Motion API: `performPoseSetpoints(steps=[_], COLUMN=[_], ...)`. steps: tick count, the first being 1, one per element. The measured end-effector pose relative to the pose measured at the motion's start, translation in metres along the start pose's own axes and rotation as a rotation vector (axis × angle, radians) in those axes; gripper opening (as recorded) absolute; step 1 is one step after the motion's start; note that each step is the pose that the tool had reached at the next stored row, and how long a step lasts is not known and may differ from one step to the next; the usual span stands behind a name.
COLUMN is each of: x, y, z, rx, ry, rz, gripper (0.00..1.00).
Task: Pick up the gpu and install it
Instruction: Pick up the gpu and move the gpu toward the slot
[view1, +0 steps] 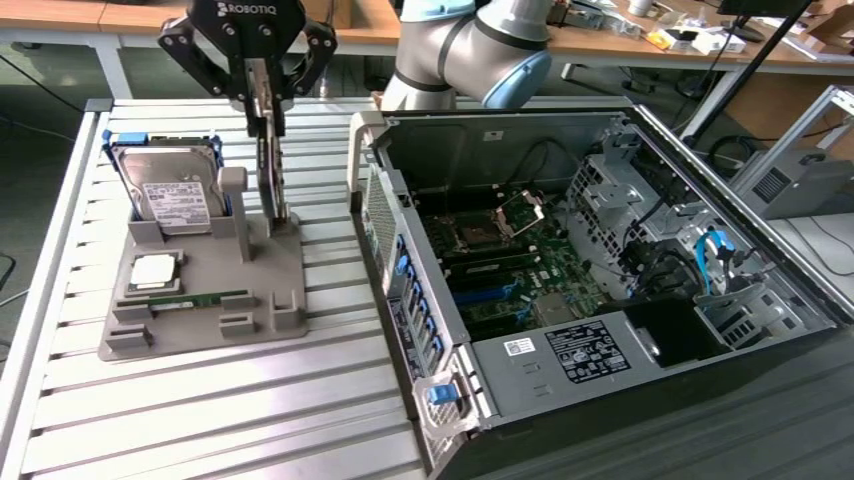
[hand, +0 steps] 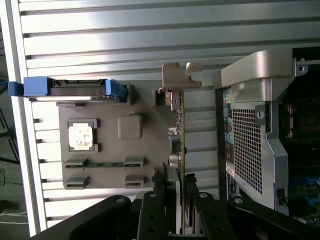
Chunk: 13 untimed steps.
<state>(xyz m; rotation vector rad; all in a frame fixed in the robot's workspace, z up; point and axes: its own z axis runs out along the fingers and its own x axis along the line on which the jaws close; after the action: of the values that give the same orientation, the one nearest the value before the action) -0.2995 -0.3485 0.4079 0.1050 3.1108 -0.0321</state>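
You have the gripper (view1: 270, 118) in the upper left of the exterior view, pointing straight down over the grey holder tray (view1: 274, 318). It is nearly closed, its fingers (hand: 200, 212) pressing on either face of the gpu (view1: 279, 185) with only the thin card between them. The gpu stands upright on its edge, and its lower end reaches down to the tray's slot near the tray's far right corner. You cannot tell whether that end rests in the slot or sits just clear of it.

In the wrist view you look down the card's edge. The gripper (hand: 180, 197) clamps one end of the gpu (hand: 181, 145), and the silver bracket (hand: 176, 77) sits at the other end.

The hard drive (view1: 167, 192) leans in its stand at the exterior view's left of the gpu, with blue rails on its sides. In front of it, lower on the tray, you see the processor chip (view1: 152, 270) lying flat, and just below that the green memory stick (view1: 195, 298) in its groove.

The open computer case (view1: 400, 250) lies on its side across the centre and right of the exterior view, just beside the tray. Its motherboard (view1: 514, 270) is exposed. Tray and case both rest on the slatted aluminium table (view1: 200, 420).
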Motion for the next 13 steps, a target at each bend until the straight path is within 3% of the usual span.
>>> performPoseSetpoints(steps=[13], x=[-0.0003], y=[-0.0002], z=[-0.0101], rx=[0.0], ry=[-0.0001], rz=[0.0], gripper=[0.27])
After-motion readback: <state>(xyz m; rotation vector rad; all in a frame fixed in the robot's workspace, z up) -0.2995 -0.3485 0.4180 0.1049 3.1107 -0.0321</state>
